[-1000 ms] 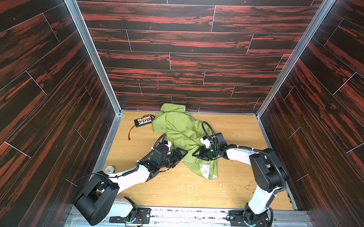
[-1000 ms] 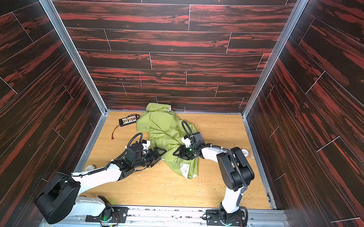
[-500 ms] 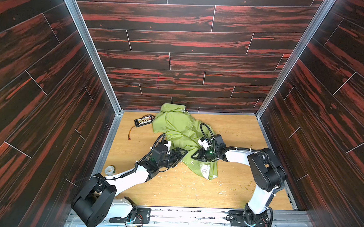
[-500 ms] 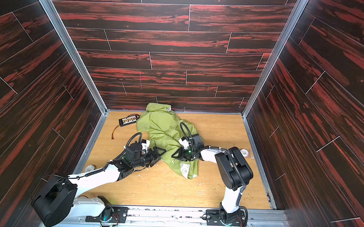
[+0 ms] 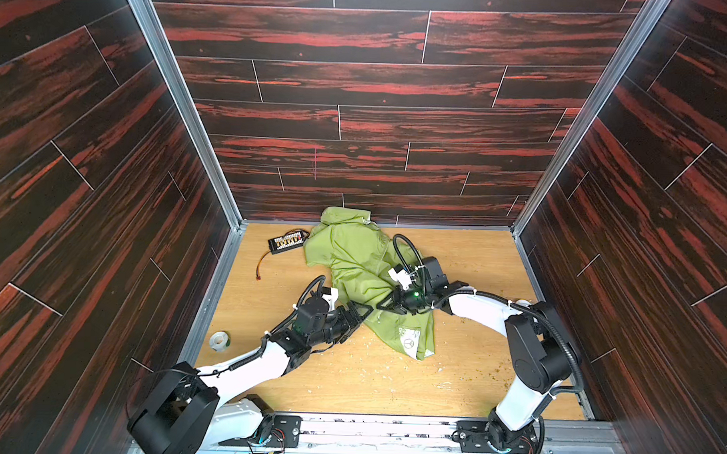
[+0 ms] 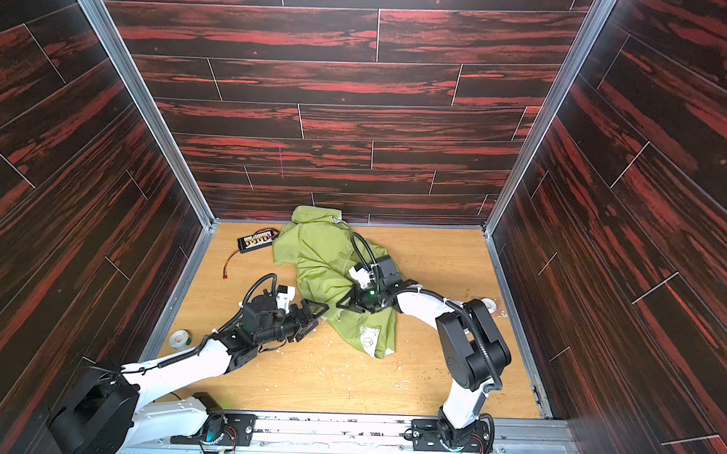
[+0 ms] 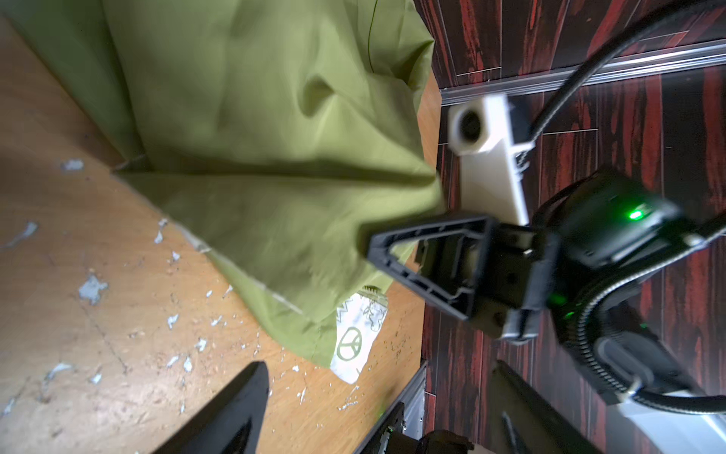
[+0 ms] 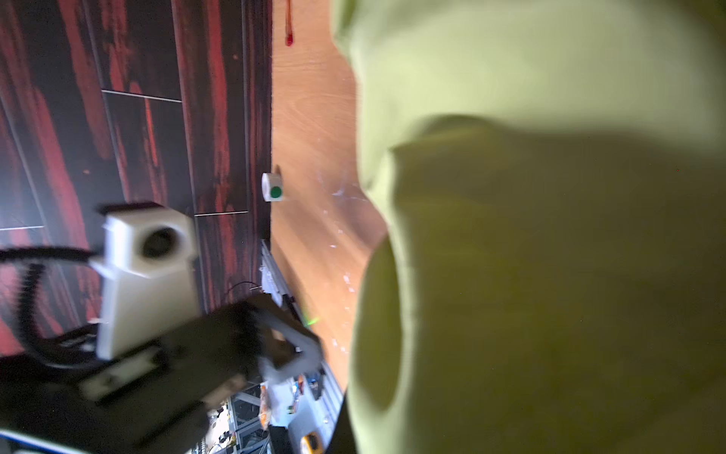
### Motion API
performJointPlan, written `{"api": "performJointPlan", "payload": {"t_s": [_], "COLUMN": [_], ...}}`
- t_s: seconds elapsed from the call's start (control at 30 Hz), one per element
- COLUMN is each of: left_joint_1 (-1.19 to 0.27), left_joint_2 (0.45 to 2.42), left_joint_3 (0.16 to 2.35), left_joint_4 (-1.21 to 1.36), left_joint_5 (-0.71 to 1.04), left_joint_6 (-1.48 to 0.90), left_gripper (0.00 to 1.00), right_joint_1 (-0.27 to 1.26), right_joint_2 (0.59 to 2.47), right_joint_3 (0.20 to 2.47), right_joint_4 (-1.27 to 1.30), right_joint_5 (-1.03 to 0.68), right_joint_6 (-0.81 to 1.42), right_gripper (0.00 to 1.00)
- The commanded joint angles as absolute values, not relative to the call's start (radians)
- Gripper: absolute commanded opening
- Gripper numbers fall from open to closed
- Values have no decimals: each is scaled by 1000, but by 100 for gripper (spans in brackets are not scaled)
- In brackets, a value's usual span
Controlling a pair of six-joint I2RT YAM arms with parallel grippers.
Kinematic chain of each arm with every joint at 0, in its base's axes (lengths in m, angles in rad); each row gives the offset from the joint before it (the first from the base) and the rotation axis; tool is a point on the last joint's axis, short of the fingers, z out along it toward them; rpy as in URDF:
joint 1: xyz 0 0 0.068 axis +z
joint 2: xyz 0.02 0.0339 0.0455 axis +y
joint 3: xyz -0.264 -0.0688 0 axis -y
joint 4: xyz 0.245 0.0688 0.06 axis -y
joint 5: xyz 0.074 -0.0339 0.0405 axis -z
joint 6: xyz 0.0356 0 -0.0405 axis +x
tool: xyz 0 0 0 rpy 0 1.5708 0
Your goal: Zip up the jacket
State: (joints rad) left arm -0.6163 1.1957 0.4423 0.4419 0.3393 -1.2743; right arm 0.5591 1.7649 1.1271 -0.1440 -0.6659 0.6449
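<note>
From my station I see the jacket lying crumpled on the wooden table, stretching from the back wall down toward the middle, between the two arms. It is thin, olive-green fabric, heavily creased, with its upper end bunched against the foot of the wall. Its near corner is turned over and shows a white patterned lining with a green circle emblem on it. I cannot make out the zipper in either top view. My right gripper sits low at the jacket's middle with its jaws closed. In the left wrist view a fold of the cloth is drawn up to a peak at its tip, so I read it as pinching the fabric. The right half of the right wrist view is filled with blurred green cloth. My left gripper lies just beside the jacket's left edge, jaws spread wide and holding nothing. Whether a fingertip touches the hem, I cannot tell. A roll of tape sits by the left wall, and a black connector board lies left of the jacket's upper part.
</note>
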Motion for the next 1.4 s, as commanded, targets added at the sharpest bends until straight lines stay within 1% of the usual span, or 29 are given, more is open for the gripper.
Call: {"api": "performJointPlan", "payload": {"t_s": [0.0, 0.13, 0.23, 0.3, 0.43, 0.5, 0.6, 0.8, 0.87, 0.93, 1.03, 1.07, 1.17, 1.37], "left_joint_1": [-634, -639, -644, -643, -644, -644, -644, -644, -644, -644, -644, -644, -644, -644], "left_joint_2": [1160, 1154, 1187, 1232, 1312, 1351, 1383, 1361, 1356, 1358, 1363, 1362, 1353, 1334], "left_joint_3": [407, 362, 369, 376, 371, 380, 386, 357, 366, 371, 365, 362, 356, 368], "left_joint_4": [517, 584, 622, 696, 861, 929, 974, 1019, 1017, 1025, 1062, 1073, 1083, 1073], "left_joint_5": [307, 244, 227, 232, 215, 231, 252, 205, 209, 213, 211, 212, 220, 263], "left_joint_6": [-1330, -1403, -1431, -1447, -1479, -1485, -1488, -1493, -1485, -1479, -1478, -1478, -1474, -1457], "left_gripper": [93, 98, 99, 99, 97, 95, 92, 91, 88, 82, 69, 66, 61, 55], "right_joint_1": [590, 595, 595, 595, 596, 595, 595, 594, 595, 595, 592, 591, 586, 574], "right_joint_2": [1752, 1778, 1779, 1783, 1794, 1798, 1808, 1818, 1822, 1821, 1821, 1821, 1821, 1818], "right_joint_3": [1209, 1260, 1270, 1289, 1331, 1342, 1366, 1390, 1388, 1387, 1393, 1391, 1395, 1409], "right_joint_4": [-335, -415, -415, -427, -480, -485, -497, -511, -508, -509, -515, -518, -515, -543], "right_joint_5": [-643, -659, -701, -728, -758, -782, -809, -828, -839, -841, -839, -835, -836, -814], "right_joint_6": [665, 717, 765, 794, 829, 865, 906, 953, 965, 969, 971, 972, 979, 970], "right_gripper": [0, 0, 0, 0, 0, 0, 0, 0, 0, 0, 0, 0, 0, 0]}}
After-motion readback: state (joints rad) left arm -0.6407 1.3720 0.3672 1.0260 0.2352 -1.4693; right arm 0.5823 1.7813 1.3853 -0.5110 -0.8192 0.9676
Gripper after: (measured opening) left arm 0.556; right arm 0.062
